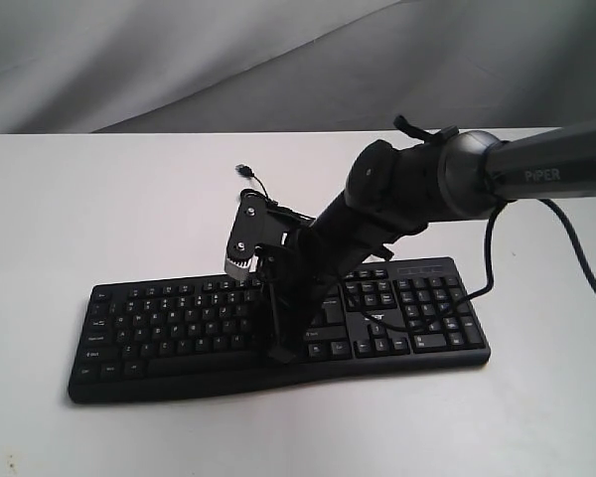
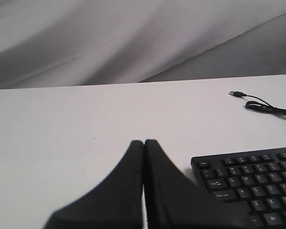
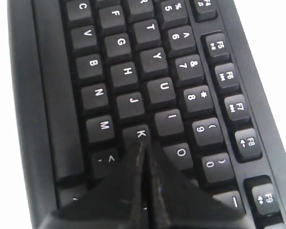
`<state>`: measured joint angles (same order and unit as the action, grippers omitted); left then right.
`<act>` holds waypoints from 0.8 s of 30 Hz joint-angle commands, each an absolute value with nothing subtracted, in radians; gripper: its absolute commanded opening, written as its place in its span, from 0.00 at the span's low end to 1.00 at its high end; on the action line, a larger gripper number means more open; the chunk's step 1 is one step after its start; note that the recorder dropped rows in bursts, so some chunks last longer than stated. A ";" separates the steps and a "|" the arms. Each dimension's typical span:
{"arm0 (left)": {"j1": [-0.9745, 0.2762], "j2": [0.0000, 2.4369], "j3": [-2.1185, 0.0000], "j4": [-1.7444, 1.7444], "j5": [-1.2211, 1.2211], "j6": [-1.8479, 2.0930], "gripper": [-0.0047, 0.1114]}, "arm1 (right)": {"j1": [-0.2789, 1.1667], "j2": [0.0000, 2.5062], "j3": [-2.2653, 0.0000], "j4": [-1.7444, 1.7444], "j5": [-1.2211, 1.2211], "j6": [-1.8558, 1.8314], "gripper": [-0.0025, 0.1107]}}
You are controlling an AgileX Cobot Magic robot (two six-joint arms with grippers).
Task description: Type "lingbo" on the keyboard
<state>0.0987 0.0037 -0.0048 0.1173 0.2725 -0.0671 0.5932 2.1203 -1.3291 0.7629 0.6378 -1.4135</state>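
Right wrist view: right gripper (image 3: 144, 145), fingers pinched together on nothing, tips at the keyboard's (image 1: 179, 328) K key (image 3: 136, 132). Left gripper (image 2: 144, 142), likewise pinched and empty, hovers off the keyboard's end. Flat on the table (image 1: 79, 199), this rigid, light board may slide: press keys straight down, no grasping. Its cable (image 2: 269, 107) trails beyond.

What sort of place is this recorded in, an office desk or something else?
Probably a lab test bench, not an office: a plain white table, a draped grey backdrop, and a black keyboard whose USB cable lies unplugged.
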 commanded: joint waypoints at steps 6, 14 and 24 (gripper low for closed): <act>0.100 0.000 0.000 0.117 0.261 -0.069 0.04 | 0.609 2.099 -1.341 0.830 0.576 -1.465 0.02; 0.100 0.000 0.000 0.117 0.261 -0.069 0.04 | 0.609 2.131 -1.406 0.867 0.618 -1.480 0.02; 0.100 0.000 0.000 0.117 0.261 -0.069 0.04 | 0.609 2.156 -1.416 0.864 0.629 -1.473 0.02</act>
